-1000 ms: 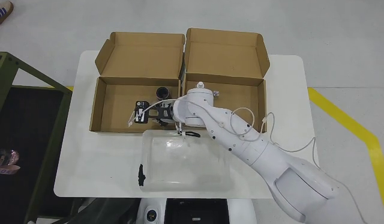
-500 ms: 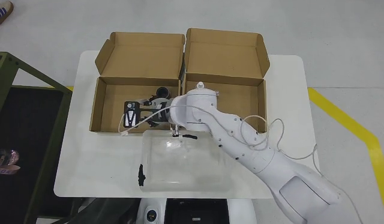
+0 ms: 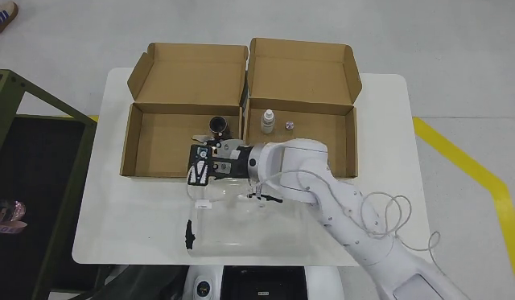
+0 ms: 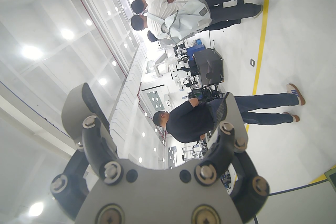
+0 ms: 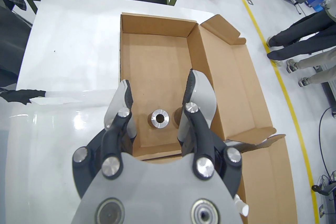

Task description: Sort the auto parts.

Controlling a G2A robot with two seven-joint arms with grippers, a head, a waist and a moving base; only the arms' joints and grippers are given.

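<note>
Cardboard makes up the two open boxes standing side by side on the far half of the table [image 3: 386,139]: the left box [image 3: 153,139] at 11 o'clock from the table's centre and the right box [image 3: 326,127] at 1 o'clock. One clear plastic bin [image 3: 233,236] sits at 6 o'clock, nearest me. Count of sorted items: one dark cup-shaped part in the left box, toward that box's 2 o'clock corner, and one metal bushing toward its 4 o'clock. In the right box are two pieces, one white bottle-shaped part [image 3: 267,121] and one small metal part [image 3: 290,125], close together near its 11 o'clock corner. My right gripper [image 5: 159,82] hangs over the near wall of the left box, at about that box's 5 o'clock, fingers part open and holding nothing, with the bushing lying on the box floor beyond the gap. My left gripper [image 4: 155,96] points out at the room, spread wide with nothing between its fingers. The cup-shaped part sits just beside the bushing, half hidden behind one finger. A pale tag hangs from my right gripper over the bin, toward its 10 o'clock corner. Judgement: four parts are boxed and the sort looks close to finished. What remains is to confirm whether the bin holds a further part.
</note>
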